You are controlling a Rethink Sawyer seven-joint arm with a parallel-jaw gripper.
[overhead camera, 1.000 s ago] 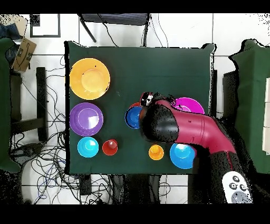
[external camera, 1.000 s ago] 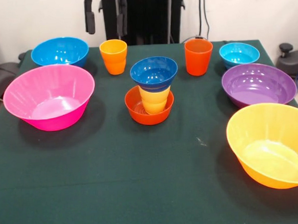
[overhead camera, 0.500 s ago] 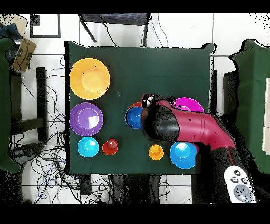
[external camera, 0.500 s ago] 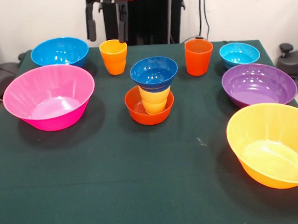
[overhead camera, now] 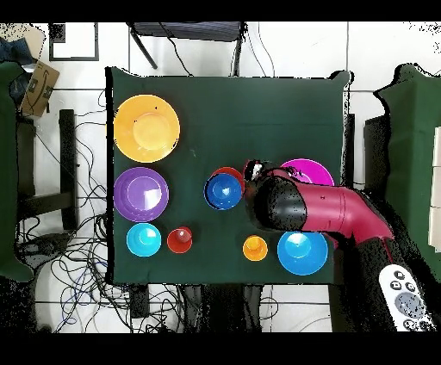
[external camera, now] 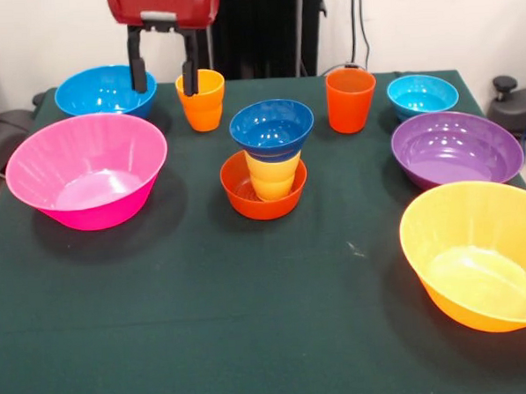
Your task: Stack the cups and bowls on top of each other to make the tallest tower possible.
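Observation:
The tower stands mid-table: a small orange-red bowl (external camera: 242,196) holds a yellow cup (external camera: 273,174), and a dark blue bowl (external camera: 272,126) rests on the cup. From overhead only the dark blue bowl (overhead camera: 223,191) and a sliver of the base show. My gripper (external camera: 163,74) hangs open and empty at the far left, between the medium blue bowl (external camera: 106,89) and the light orange cup (external camera: 201,101). Its finger nearer the cup is level with the cup's left rim. The red-orange cup (external camera: 351,100) and the cyan bowl (external camera: 422,93) stand at the far right.
A large pink bowl (external camera: 87,169) sits at the left. A purple bowl (external camera: 455,147) and a large yellow-orange bowl (external camera: 482,256) sit at the right. Overhead, the red arm (overhead camera: 310,208) covers part of the pink bowl (overhead camera: 310,168).
The gripper has come lower and shifted left in the front view, from above the light orange cup to beside it. It stays open. The cups and bowls have not moved.

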